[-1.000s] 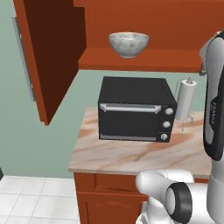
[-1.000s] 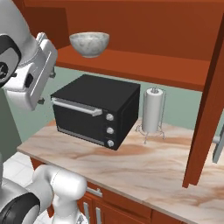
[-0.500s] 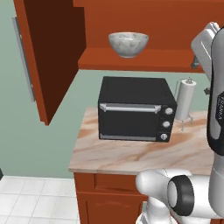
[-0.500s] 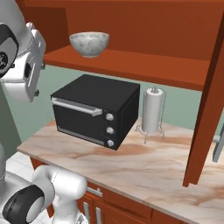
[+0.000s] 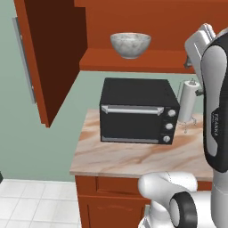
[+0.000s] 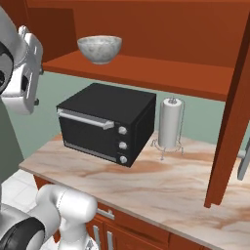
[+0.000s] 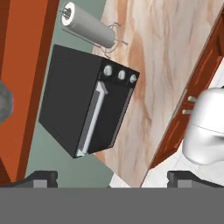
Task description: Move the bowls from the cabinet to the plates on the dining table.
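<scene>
While fingers (image 7: 109, 178) stay spread and empty, arm higher than before beside the cabinet (image 5: 147, 26), marble bowl (image 5: 130, 44) unmoved.

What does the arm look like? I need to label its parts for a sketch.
The arm is glossy white with rounded shells, dark grey bands at its joints and small light "FRANKA" lettering running down one link. A dark ring marks the joint near the base. No loose cables show. The claw has two small, blocky dark grey fingertips.
</scene>
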Tool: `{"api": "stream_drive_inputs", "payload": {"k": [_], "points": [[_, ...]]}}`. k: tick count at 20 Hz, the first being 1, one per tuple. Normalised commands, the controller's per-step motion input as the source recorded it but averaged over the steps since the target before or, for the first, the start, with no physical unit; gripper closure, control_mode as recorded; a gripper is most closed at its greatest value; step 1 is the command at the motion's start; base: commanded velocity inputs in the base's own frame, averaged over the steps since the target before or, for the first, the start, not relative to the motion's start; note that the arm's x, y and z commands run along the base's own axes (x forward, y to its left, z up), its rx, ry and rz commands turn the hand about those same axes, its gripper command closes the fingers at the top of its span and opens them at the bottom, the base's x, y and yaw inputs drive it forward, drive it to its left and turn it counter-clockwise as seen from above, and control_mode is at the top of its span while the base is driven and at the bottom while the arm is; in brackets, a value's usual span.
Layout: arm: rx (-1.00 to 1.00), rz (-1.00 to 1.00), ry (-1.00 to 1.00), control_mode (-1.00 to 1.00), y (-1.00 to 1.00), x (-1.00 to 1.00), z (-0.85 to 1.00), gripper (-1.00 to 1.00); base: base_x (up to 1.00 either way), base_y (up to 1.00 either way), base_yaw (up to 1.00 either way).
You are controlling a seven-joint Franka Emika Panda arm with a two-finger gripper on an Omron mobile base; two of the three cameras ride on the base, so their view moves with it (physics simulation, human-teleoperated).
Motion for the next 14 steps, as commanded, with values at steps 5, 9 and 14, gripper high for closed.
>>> {"api": "stream_drive_inputs", "payload": {"k": [5, 9, 14], "points": [[0.01, 0.0, -0.02, -1.0, 0.07, 0.18, -0.1, -1.0, 0.0, 0.0, 0.0], [0.01, 0.07, -0.06, -1.0, 0.08, 0.09, 0.0, -1.0, 0.0, 0.0, 0.0], [0.0, 0.04, -0.1, -1.0, 0.05, 0.23, 0.0, -1.0, 0.0, 0.0, 0.0]]}}
